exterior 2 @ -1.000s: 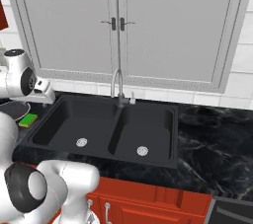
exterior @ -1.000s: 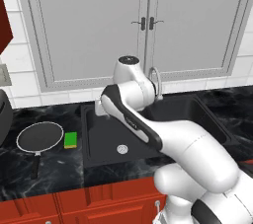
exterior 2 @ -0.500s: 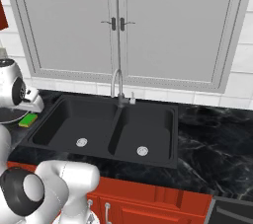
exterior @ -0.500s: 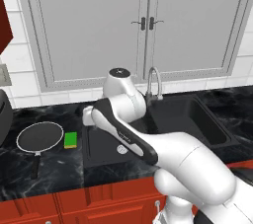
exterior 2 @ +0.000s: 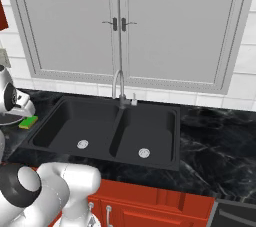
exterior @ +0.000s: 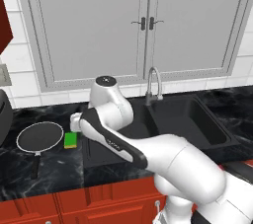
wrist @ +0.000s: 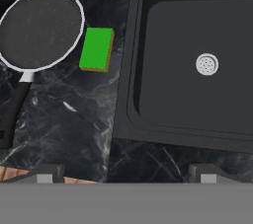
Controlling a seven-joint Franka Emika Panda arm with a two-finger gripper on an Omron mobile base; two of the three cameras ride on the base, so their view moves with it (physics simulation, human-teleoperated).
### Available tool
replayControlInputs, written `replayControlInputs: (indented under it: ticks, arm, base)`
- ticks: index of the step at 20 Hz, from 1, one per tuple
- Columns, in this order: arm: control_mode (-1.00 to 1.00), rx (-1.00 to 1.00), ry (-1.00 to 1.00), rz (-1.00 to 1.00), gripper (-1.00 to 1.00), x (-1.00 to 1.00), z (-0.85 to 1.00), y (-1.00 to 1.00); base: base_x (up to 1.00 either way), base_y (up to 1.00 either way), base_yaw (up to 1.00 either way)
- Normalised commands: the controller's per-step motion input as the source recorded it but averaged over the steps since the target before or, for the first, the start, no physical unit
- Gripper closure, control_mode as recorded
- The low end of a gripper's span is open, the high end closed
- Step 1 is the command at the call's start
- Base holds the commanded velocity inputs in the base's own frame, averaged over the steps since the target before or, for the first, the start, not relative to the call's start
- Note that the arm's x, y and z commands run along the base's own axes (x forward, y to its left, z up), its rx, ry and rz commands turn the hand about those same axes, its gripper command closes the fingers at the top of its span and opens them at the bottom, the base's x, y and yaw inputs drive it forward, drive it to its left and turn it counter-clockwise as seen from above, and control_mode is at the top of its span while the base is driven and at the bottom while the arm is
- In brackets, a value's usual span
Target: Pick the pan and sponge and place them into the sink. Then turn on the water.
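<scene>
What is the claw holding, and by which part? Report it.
Nothing is held. The claw is open above the counter; the pan and the sponge lie untouched beside the sink.

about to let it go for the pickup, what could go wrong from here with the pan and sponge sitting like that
1. The sponge lies right beside the pan, so the open hand coming down on one may nudge the other.
2. The pan looks wide and shallow; a rim grip could slip, and its handle points toward the counter's front edge.
3. The sponge sits near the sink edge, so a push might drop it in early.
</scene>
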Motion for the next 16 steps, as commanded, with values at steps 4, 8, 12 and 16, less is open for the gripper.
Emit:
replayControlInputs:
  ticks: [4, 8, 12, 16]
  arm:
    - [-1.0, 0.0, 0.01, 0.0, -1.0, 0.0, -0.15, 0.37]
    - [-1.0, 0.0, 0.0, 0.0, -1.0, 0.0, -0.18, 0.35]
    - [-1.0, 0.0, 0.01, 0.0, -1.0, 0.01, -0.17, 0.31]
    - [-1.0, 0.0, 0.01, 0.0, -1.0, 0.0, -0.16, 0.32]
  base:
    - [0.0, 0.0, 0.0]
    - [0.0, 0.0, 0.0]
    - [0.0, 0.0, 0.0]
    - [0.0, 0.0, 0.0]
